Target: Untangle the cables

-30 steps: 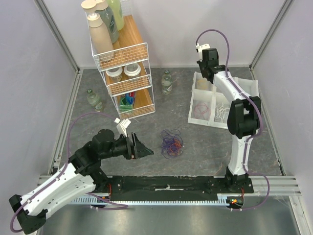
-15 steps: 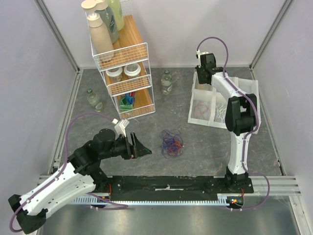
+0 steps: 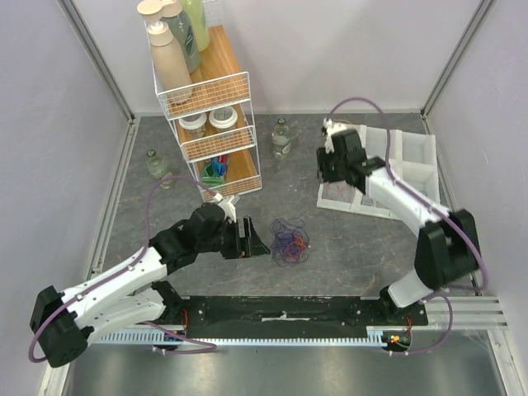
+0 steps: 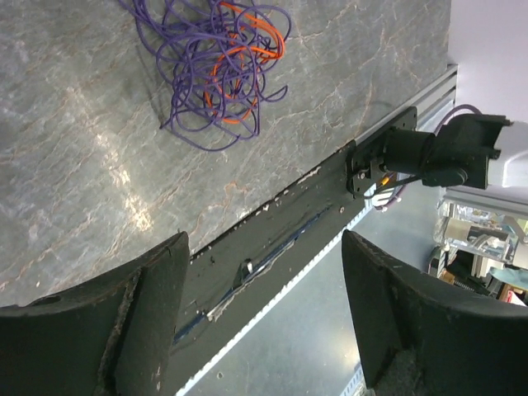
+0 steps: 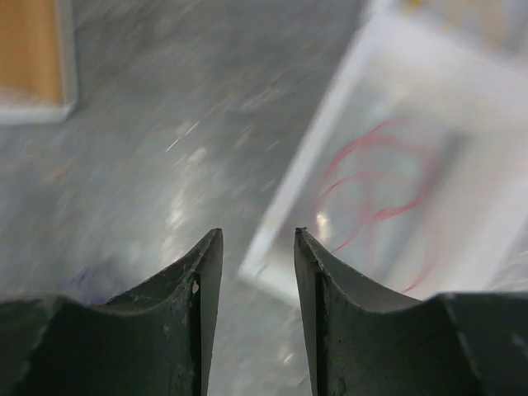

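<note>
The cables (image 3: 289, 239) lie as one tangle of purple, blue and orange-red loops on the grey table; in the left wrist view the cables (image 4: 223, 74) are at the top. My left gripper (image 3: 252, 244) is open and empty, just left of the tangle, its jaws (image 4: 262, 243) spread wide. My right gripper (image 3: 328, 175) is open and empty above the front left corner of a white divided tray (image 3: 417, 136). A pink-red cable (image 5: 379, 181) lies looped in the tray's compartment, also seen from above (image 3: 338, 186). White cords (image 3: 375, 188) fill the compartment beside it.
A wire rack (image 3: 206, 107) with bottles and jars stands at the back left. Small glass bottles stand left (image 3: 159, 167) and right (image 3: 281, 139) of it. A black rail (image 3: 280, 309) runs along the near edge. The tray rim (image 5: 330, 148) is under my right fingers.
My left arm has reached right, bringing its open gripper close to the tangle. My right arm has swung down and forward from high over the tray's back to its front left corner.
</note>
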